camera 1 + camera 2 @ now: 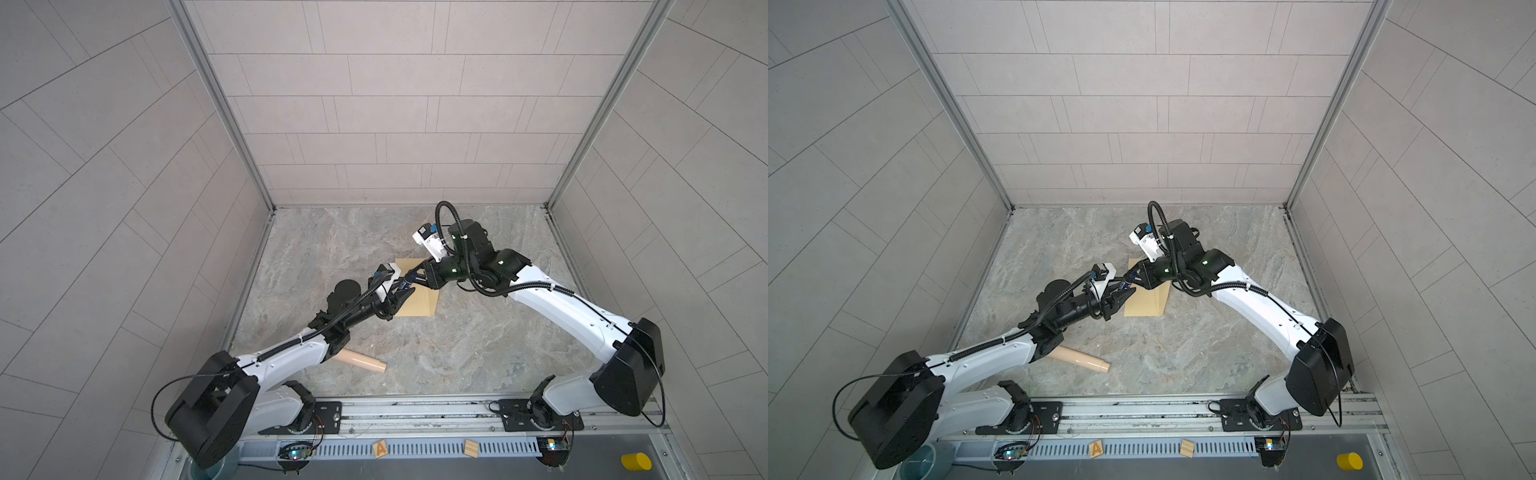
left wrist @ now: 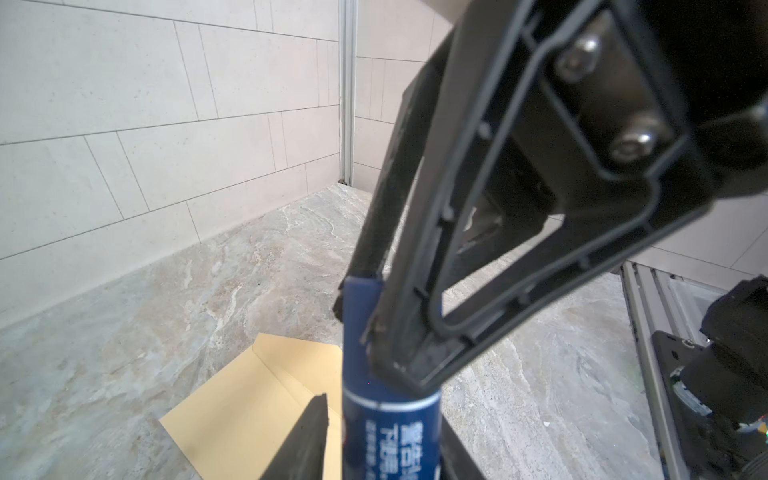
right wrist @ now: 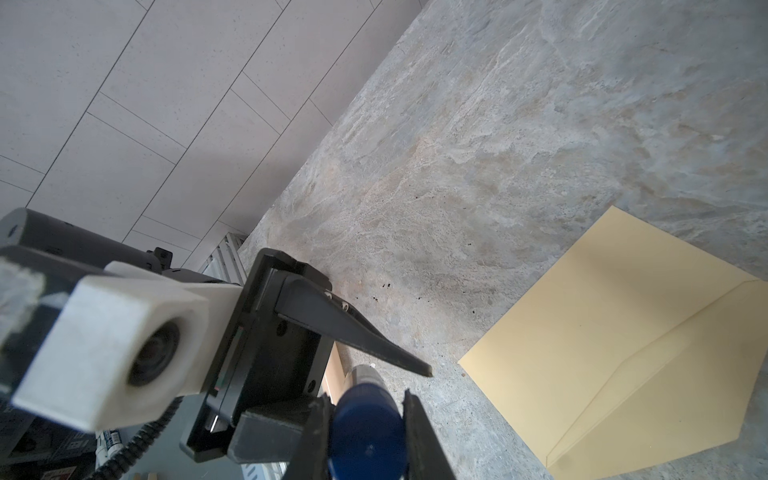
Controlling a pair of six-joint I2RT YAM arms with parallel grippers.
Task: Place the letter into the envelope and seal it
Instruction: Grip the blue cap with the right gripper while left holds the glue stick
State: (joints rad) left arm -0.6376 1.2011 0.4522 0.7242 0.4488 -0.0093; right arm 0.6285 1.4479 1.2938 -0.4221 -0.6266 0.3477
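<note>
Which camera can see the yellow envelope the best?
The right wrist view: the envelope looks big, nothing over it, its flap showing. Both top views show it small, partly under the left pincer and right pincer. The left wrist view shows part, behind a blue tube.

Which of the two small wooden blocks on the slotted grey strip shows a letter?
The left small square wooden block, marked A; the other block is plain.

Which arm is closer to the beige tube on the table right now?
Left. The left arm passes over the beige tube, covering one end. The right arm runs along the opposite side of the table, well clear of it.
</note>
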